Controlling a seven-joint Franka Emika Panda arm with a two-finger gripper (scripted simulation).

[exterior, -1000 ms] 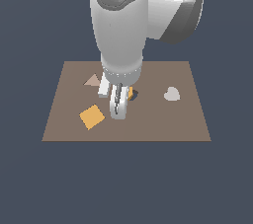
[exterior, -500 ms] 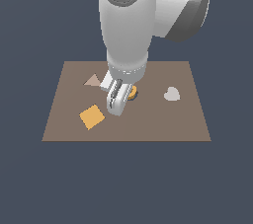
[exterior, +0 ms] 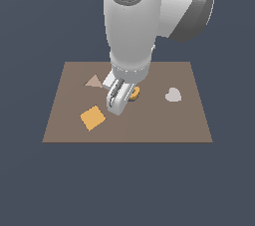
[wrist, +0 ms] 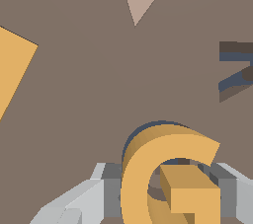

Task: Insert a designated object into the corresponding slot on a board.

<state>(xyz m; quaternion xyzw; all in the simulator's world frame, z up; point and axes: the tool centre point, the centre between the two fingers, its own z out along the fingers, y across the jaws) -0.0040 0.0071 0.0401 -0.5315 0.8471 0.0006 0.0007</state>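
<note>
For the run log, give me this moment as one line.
phase: insertion | gripper: shut on orange G-shaped piece | dark G-shaped slot: right behind piece | brown board

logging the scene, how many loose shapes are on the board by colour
orange: 1 - the G-shaped piece between the fingers; the square tile is set in the board
pinkish tan: 0 - the triangle is set in the board
pale grey: 0 - the heart-like piece is set in the board
total: 1 loose shape
</note>
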